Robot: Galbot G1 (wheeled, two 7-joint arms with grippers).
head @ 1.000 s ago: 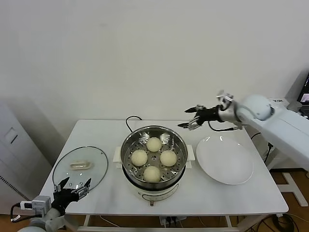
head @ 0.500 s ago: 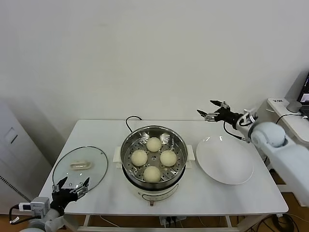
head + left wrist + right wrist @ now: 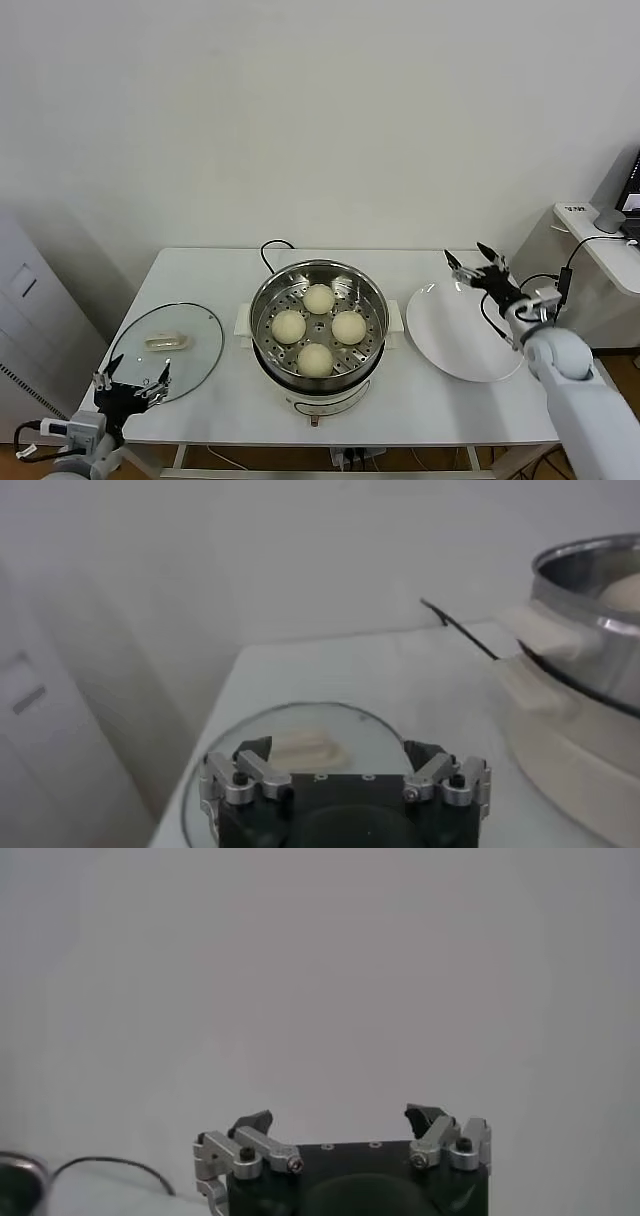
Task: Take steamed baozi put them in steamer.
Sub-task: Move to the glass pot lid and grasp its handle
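Baozi loaded, my grippers empty
Four baozi [image 3: 318,328] sit in the steamer [image 3: 268,300]; right gripper [image 3: 479,270] wide open over the plate [image 3: 462,345], left gripper [image 3: 130,380] open by the lid [image 3: 165,340]

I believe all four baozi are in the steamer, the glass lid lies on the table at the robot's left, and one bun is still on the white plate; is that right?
Not quite: the white plate is empty, as the head view shows. All four baozi do sit in the steamer, and the glass lid lies at the left.

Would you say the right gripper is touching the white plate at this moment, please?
Apart. In the head view the right gripper is open and raised above the far rim of the white plate, with the wall showing between its fingers and nothing in them.
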